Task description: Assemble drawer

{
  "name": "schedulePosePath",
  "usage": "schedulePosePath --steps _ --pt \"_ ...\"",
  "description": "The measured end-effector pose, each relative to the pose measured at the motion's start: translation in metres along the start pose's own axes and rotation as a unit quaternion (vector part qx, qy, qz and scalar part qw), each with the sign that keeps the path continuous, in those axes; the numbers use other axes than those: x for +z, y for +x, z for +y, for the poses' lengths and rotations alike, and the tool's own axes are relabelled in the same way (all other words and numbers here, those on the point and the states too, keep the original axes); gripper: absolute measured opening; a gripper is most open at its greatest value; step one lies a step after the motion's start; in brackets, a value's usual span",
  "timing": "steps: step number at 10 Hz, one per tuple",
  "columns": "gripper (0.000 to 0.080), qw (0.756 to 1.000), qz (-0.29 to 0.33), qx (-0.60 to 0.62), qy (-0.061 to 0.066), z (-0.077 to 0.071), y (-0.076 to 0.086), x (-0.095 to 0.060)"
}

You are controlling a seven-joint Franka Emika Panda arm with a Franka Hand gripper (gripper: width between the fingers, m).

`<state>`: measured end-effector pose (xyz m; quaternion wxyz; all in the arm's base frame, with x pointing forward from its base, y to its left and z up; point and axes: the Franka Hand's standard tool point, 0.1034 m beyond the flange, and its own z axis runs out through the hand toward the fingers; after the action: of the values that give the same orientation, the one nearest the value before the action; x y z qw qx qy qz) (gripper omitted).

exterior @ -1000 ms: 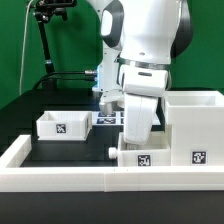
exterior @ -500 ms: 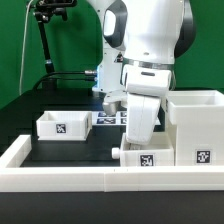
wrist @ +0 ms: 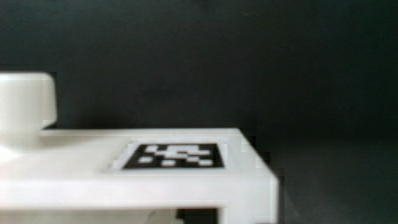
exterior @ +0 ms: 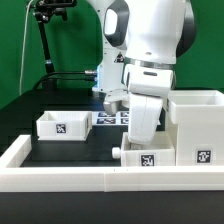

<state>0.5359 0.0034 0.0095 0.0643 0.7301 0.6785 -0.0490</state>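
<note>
A small white tray (exterior: 131,156) with a tag stands at the front, just behind the rim wall and beside the tall box-shaped shell (exterior: 196,122) on the exterior view's right. My gripper (exterior: 140,142) reaches straight down onto this tray. Its fingers are hidden by the hand, and it appears shut on the tray's wall. A second small tray (exterior: 62,125) sits apart on the exterior view's left. In the wrist view the held tray (wrist: 160,180) fills the lower part, with its tag (wrist: 178,155) and a round white knob (wrist: 27,100).
The long low white rim wall (exterior: 60,172) runs along the front and up the exterior view's left. The marker board (exterior: 108,117) lies behind the arm. A black stand with cables (exterior: 45,40) rises at the back on the exterior view's left.
My gripper and the tray under it have shifted slightly toward the exterior view's right, still beside the shell. The other tray has not moved, but the shell has shifted slightly the same way.
</note>
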Motion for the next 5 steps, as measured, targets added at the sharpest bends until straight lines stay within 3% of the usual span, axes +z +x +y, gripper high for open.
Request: schedulePosePath --steps 5 --pt "0.0044 1.0 -0.003 0.0 0.006 -0.0012 -0.0031 0.0003"
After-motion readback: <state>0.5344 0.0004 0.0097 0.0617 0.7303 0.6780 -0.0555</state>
